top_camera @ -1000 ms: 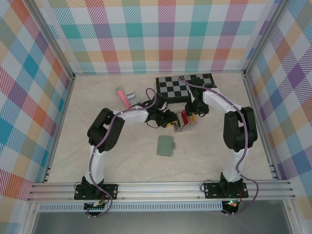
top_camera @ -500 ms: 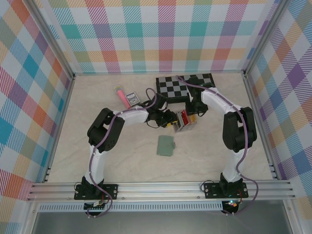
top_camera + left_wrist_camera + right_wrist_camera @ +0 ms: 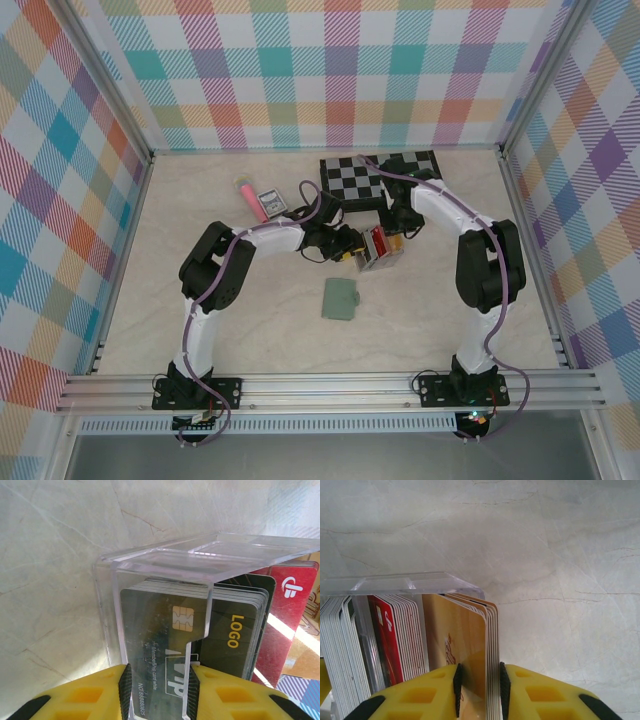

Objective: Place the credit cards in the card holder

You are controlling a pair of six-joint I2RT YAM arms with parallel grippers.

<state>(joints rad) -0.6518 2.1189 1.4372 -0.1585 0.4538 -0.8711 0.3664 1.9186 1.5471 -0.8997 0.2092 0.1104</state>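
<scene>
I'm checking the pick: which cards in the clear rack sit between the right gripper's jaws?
The yellow-orange plastic cards at the end of the clear plastic rack; the red cards and white cards stand outside the right gripper.
</scene>
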